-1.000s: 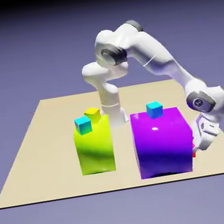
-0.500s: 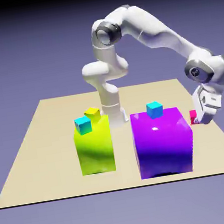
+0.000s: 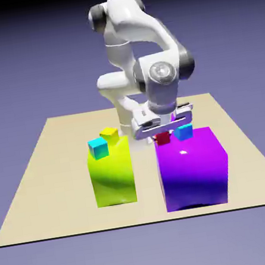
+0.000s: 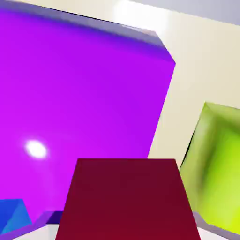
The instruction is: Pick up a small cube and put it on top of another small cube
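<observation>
My gripper [image 3: 162,135] is shut on the tiny red cube [image 3: 162,138], which hangs just above the far left part of the big purple block's top [image 3: 191,146]. In the hand view the red cube [image 4: 126,199] fills the bottom middle and hides the fingertips, with the purple block's top [image 4: 84,93] spread below it. A tiny cyan cube [image 3: 183,131] sits on the purple block just to the exterior view's right of the red cube; its corner [image 4: 11,213] shows at the hand view's lower left.
A big yellow-green block [image 3: 112,174] stands at the exterior view's left of the purple one, carrying a tiny cyan cube [image 3: 98,148] and a tiny yellow cube [image 3: 109,135]. Its side [image 4: 215,164] shows at the hand view's right. The tan table [image 3: 45,173] surrounds both.
The arm has swung from beside the purple block's right side, up and across to the exterior view's left, carrying the red cube over the block's top near the cyan cube.
</observation>
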You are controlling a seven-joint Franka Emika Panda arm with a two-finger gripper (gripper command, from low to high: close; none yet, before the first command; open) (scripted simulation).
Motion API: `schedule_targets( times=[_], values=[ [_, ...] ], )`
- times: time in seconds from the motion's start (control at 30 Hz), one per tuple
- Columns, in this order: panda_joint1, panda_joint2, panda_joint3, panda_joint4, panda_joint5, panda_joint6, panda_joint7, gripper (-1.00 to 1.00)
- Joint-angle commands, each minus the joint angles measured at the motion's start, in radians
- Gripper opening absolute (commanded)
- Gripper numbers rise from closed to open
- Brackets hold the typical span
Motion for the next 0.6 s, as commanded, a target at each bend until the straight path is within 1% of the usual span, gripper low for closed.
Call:
schedule_targets(
  times=[0.0,0.27,0.33,0.5,0.53,0.57],
  values=[
    [0.000,-0.019,-0.036,-0.008,0.015,-0.008,0.042,-1.00],
    [-0.135,-0.132,-0.310,-0.063,0.105,-0.056,0.383,-1.00],
    [-0.146,-0.158,-0.341,-0.069,0.135,-0.067,0.403,-1.00],
    [-0.133,-0.156,-0.325,-0.238,0.153,0.106,0.387,-1.00],
    [-0.133,-0.156,-0.325,-0.238,0.153,0.106,0.387,1.00],
    [-0.133,-0.156,-0.325,-0.238,0.153,0.106,0.387,1.00]
  ],
)
